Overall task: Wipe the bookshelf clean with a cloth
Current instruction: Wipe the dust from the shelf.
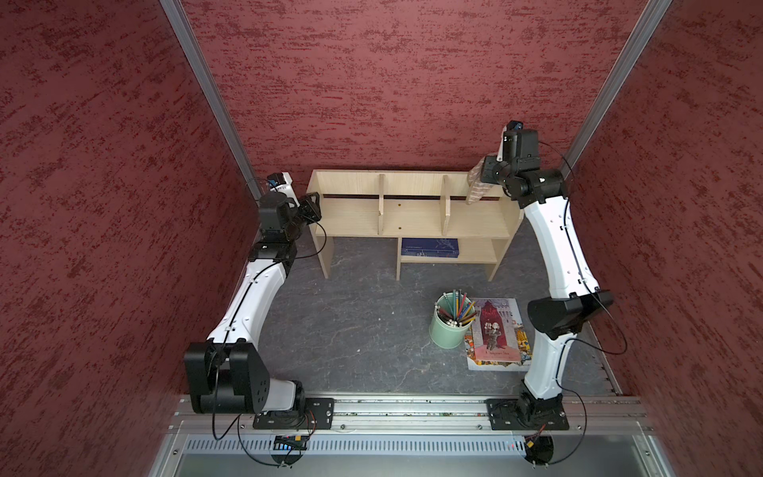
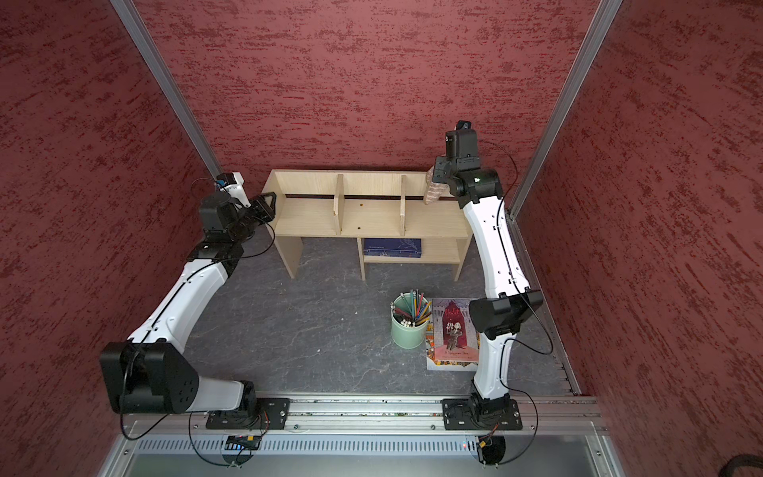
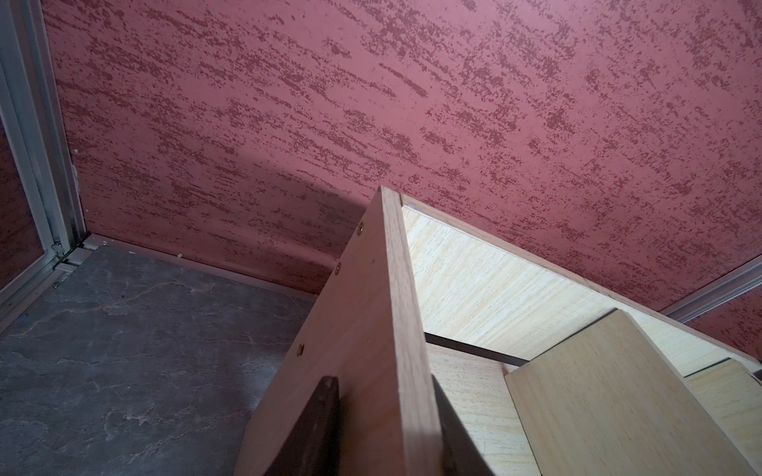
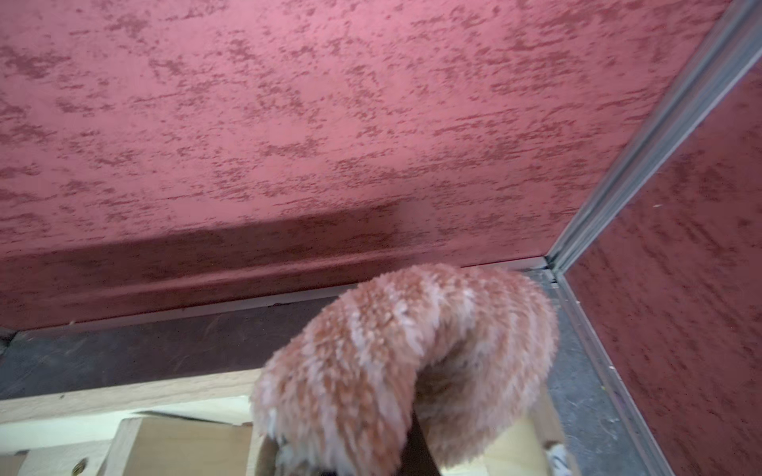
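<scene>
Right wrist view: fluffy tan-brown cloth (image 4: 391,362) with pale stripes, bunched into an arch above the back rail of the bookshelf (image 4: 123,397)
Right arm: stretched far back to the shelf's right end, wrist tipped downward
Right gripper (image 1: 491,171): clamped on the cloth, loose end hanging just below over the right compartment
Left arm: elbow bent, reaching to the left end
Left gripper (image 1: 311,210): pinching the left end panel, a finger on each face
Dividers (image 1: 380,204): two, upright, flat light grained wood

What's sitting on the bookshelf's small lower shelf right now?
A flat dark blue book or box lies at the left end of the lower shelf. Its rear is hidden under the top board of the bookshelf.
</scene>
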### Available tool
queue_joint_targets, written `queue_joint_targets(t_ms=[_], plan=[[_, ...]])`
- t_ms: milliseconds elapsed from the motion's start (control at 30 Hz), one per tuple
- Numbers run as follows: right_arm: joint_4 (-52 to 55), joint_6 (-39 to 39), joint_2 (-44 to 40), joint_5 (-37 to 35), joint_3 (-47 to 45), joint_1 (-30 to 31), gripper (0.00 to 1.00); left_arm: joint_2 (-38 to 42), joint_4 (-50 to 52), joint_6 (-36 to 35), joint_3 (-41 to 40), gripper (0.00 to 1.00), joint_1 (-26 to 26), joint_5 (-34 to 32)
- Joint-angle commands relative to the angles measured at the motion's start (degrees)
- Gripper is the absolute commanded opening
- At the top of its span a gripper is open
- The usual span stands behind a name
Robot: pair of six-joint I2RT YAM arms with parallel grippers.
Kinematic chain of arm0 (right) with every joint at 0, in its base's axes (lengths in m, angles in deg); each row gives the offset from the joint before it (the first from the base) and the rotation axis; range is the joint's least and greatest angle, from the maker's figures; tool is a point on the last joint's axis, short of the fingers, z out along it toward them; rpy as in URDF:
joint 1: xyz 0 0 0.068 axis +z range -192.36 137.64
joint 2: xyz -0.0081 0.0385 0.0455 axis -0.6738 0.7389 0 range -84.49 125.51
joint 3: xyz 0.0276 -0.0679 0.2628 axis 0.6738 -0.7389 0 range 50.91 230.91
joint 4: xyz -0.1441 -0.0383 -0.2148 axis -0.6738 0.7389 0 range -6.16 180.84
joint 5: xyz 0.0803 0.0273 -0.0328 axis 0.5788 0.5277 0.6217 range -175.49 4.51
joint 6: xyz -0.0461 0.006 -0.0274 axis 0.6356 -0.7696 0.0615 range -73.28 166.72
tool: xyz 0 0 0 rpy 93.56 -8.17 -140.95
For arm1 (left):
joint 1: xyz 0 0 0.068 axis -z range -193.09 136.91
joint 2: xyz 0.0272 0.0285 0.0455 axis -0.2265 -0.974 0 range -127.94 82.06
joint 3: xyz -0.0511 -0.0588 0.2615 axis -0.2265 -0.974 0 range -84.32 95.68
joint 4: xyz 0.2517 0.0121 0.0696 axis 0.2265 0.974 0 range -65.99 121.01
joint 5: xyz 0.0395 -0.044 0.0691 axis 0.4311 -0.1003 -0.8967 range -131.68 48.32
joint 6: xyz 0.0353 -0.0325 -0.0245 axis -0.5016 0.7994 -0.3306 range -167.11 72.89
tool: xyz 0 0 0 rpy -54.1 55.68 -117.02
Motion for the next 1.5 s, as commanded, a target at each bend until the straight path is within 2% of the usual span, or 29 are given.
queue_joint_targets(t_ms=[0,267,400,633,867,1000,1133,1467], plan=[[-0.8,-0.7,-0.3,7.8,2.0,2.1,0.00,-0.2,1.5,4.3,-1.1,0.00,1.5,6.0],[-3.7,0.8,-1.6,14.6,0.4,6.3,0.00,-0.4,1.7,4.3,-1.1,0.00,1.7,5.6],[-2.9,1.3,-3.2,14.5,-1.9,7.6,0.00,-0.4,1.8,4.3,-1.1,0.00,1.7,5.5],[-4.9,3.5,-12.5,14.8,-16.5,9.7,0.00,-0.4,1.9,4.3,-1.0,0.00,1.9,5.3],[-9.0,4.5,-23.3,11.8,-34.1,12.0,0.00,-0.3,2.0,4.3,-1.0,0.00,2.3,5.0],[-9.7,4.0,-24.6,11.5,-37.9,12.2,0.00,-0.5,2.0,4.3,-1.0,0.00,2.4,5.1],[-9.2,3.9,-21.8,9.6,-34.5,12.3,0.00,-0.5,1.9,4.2,-1.0,0.00,2.5,5.0],[-4.5,2.6,-6.3,5.9,-8.9,12.3,0.00,-0.4,2.1,3.7,-1.0,0.00,2.6,4.8]])
